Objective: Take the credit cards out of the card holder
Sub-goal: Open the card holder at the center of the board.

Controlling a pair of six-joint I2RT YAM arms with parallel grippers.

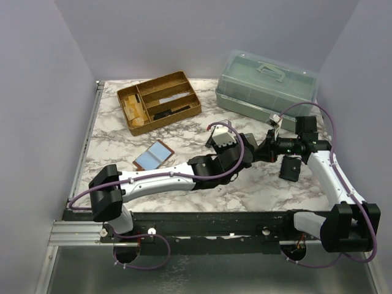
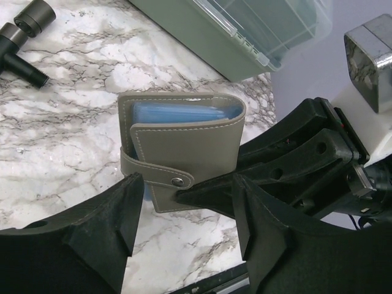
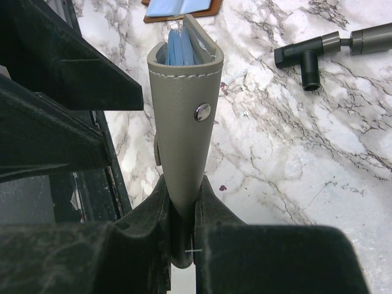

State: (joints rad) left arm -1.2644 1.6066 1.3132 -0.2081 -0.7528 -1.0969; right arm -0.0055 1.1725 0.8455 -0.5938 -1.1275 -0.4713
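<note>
A grey leather card holder [image 3: 184, 122] stands folded shut, with its snap strap [image 2: 160, 174] fastened. My right gripper [image 3: 182, 202] is shut on its folded spine and holds it above the marble table. Light-blue credit cards [image 3: 179, 46] show inside the holder's open end [image 2: 177, 113]. My left gripper [image 2: 187, 226] faces the holder's strap side with its jaws apart. Its left fingertip [image 2: 131, 196] sits at the strap's edge, and nothing lies between the fingers. From above, both grippers meet near the table's middle right [image 1: 245, 147], and the holder is mostly hidden there.
A brown holder [image 1: 153, 155] lies open on the table with blue cards showing. At the back stand a wooden divided tray [image 1: 159, 101] and a green plastic box [image 1: 266, 86]. A black T-shaped tool [image 3: 312, 52] lies on the marble near the grippers.
</note>
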